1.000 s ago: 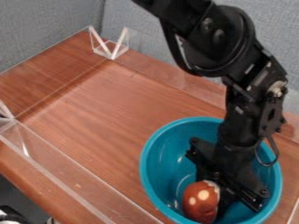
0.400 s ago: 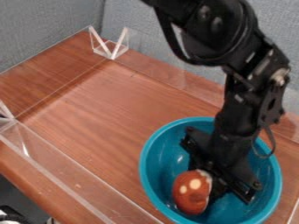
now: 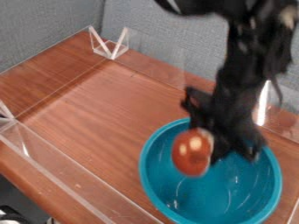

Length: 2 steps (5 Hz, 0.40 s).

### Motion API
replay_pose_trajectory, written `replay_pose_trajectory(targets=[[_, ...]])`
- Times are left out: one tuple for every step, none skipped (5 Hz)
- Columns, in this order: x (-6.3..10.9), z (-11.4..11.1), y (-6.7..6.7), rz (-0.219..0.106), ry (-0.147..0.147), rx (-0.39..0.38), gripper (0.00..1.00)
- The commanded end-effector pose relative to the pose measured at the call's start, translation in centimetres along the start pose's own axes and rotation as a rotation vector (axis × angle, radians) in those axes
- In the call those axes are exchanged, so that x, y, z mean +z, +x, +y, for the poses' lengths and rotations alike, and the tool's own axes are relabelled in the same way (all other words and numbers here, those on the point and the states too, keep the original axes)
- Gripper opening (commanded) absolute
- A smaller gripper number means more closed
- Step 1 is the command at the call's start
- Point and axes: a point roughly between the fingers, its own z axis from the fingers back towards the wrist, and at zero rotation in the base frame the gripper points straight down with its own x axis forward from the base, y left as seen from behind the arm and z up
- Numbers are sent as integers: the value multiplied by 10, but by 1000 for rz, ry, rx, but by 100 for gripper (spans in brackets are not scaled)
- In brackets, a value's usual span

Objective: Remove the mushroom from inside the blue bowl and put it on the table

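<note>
Red-orange and blurred, the mushroom (image 3: 193, 150) hangs in the gripper (image 3: 205, 145), whose jaws are closed on it and point roughly straight down from the dark arm. It is clear of the bowl (image 3: 176, 191): the cap shows above the teal rim and over the near-left part of the basin, with open space and the glossy inside floor visible beneath it. So the thing to be placed lies directly under the gripper, and the relation that counts is sideways. Bare table (image 3: 93, 101) spreads to the gripper's left and up-left in the view, a wide stretch of wood between the bowl and the acrylic wall (image 3: 47, 166); the rim on that side sits just below and beside the mushroom. My reading is that the next move needs a carry leftward over that rim before any descent, since lowering from here would drop it back into the bowl. Motion blur hides which way the stem points.
</note>
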Motion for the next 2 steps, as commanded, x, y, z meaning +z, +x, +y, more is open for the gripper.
replay_pose_trajectory(targets=[[41, 39, 3, -96, 9, 80, 0], [31, 54, -2, -88, 0, 92, 0]])
